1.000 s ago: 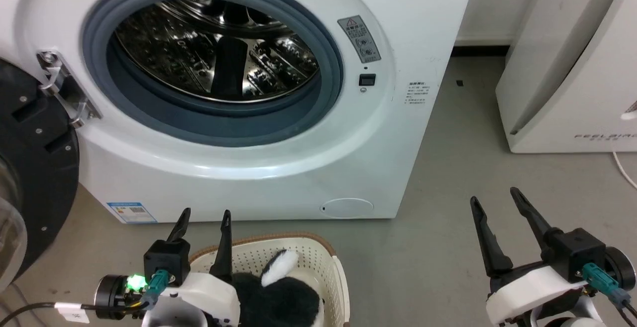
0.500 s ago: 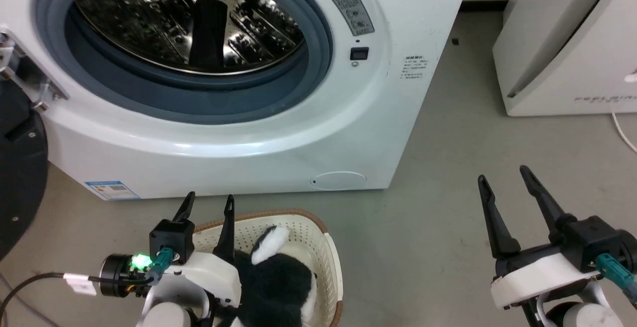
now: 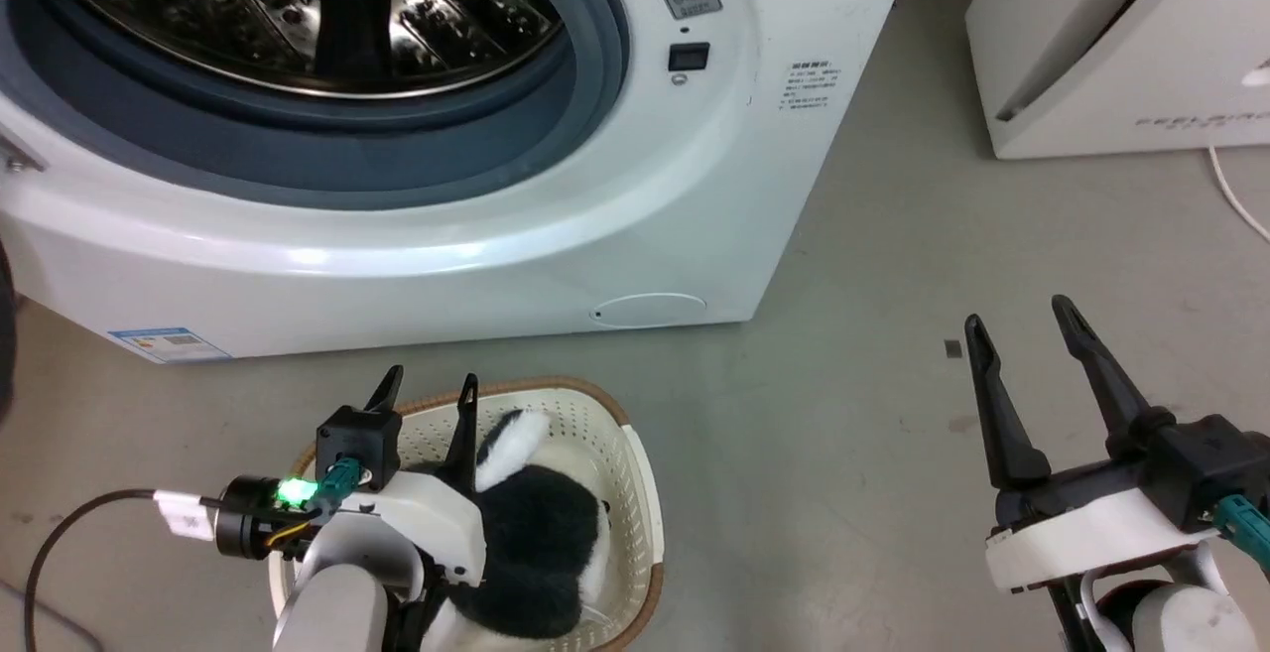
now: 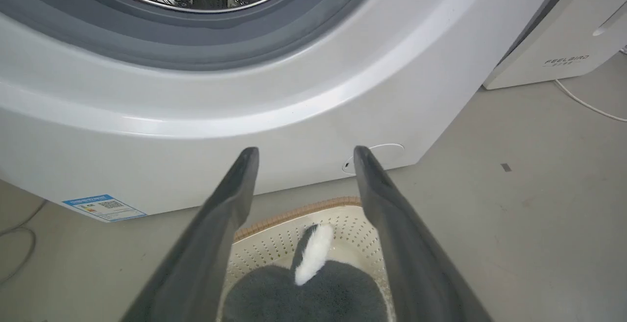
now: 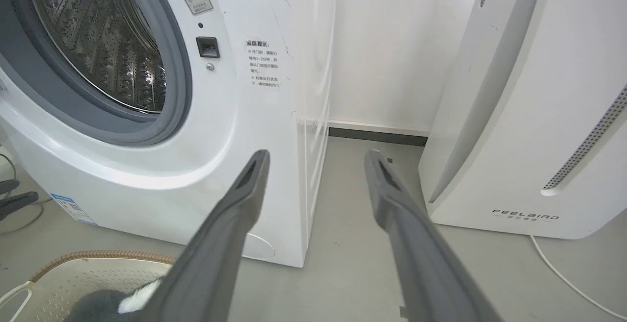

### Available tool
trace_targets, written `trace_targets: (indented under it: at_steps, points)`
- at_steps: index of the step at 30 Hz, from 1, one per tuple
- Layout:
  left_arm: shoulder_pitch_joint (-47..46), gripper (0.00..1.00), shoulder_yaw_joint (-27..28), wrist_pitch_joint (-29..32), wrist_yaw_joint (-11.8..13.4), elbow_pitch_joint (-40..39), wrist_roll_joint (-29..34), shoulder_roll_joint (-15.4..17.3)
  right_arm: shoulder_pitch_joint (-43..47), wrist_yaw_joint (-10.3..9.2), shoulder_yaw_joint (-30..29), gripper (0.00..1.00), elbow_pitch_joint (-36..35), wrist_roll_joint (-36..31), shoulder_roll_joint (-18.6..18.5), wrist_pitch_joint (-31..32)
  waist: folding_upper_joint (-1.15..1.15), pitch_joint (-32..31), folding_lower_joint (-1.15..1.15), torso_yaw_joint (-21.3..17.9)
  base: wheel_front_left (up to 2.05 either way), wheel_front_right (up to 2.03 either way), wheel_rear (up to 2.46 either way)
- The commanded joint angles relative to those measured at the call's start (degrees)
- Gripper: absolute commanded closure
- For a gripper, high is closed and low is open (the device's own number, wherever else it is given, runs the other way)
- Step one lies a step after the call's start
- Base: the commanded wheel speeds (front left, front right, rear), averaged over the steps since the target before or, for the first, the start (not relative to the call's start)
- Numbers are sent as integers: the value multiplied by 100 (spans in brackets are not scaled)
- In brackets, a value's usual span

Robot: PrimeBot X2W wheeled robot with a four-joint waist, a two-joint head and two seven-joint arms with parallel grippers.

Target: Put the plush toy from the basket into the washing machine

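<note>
The black and white plush toy [image 3: 531, 533] lies in the cream basket [image 3: 635, 493] on the floor, just in front of the washing machine [image 3: 476, 235]. My left gripper [image 3: 429, 386] hovers open above the basket's left side, its fingers pointing at the washer; in the left wrist view the plush toy [image 4: 313, 283] and the basket [image 4: 352, 224] sit below and between the open left gripper [image 4: 301, 153]. My right gripper [image 3: 1022, 320] stands open over bare floor at the right, holding nothing. The right wrist view shows the right gripper [image 5: 316, 154], washing machine [image 5: 254, 131] and basket [image 5: 68, 275].
The washer's drum [image 3: 298, 7] is open with its grey seal [image 3: 417, 156] showing. A white FEELBIRD appliance [image 3: 1121, 47] stands at the right with a white cable [image 3: 1235, 191] on the floor. Grey floor lies open between the basket and my right gripper. A cable [image 3: 60, 543] trails from my left wrist.
The camera has tilted down, so the washer has slid up the picture and more of the basket and toy shows. Both grippers stay open.
</note>
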Motion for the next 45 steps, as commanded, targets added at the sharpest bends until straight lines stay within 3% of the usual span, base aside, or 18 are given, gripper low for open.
trace_targets:
  at_steps: [1,11,26,45]
  points:
    - [-161,0,-22,-63,-17,151,-21,50,-122,-3,-5,0,-55,69,1,-66,0,88,0,-44,0,0,0]
    - [-638,0,-118,-146,-79,1099,-73,199,-281,-3,20,0,-138,104,1,-186,0,532,0,-193,0,0,0]
    - [-1642,0,-534,220,-241,2719,-11,478,-555,-4,89,0,-299,231,1,-364,0,1299,0,-479,0,0,0]
    - [-2797,0,-957,611,-240,3962,-9,995,-846,-4,147,0,-509,446,1,-578,0,2362,0,-849,0,0,0]
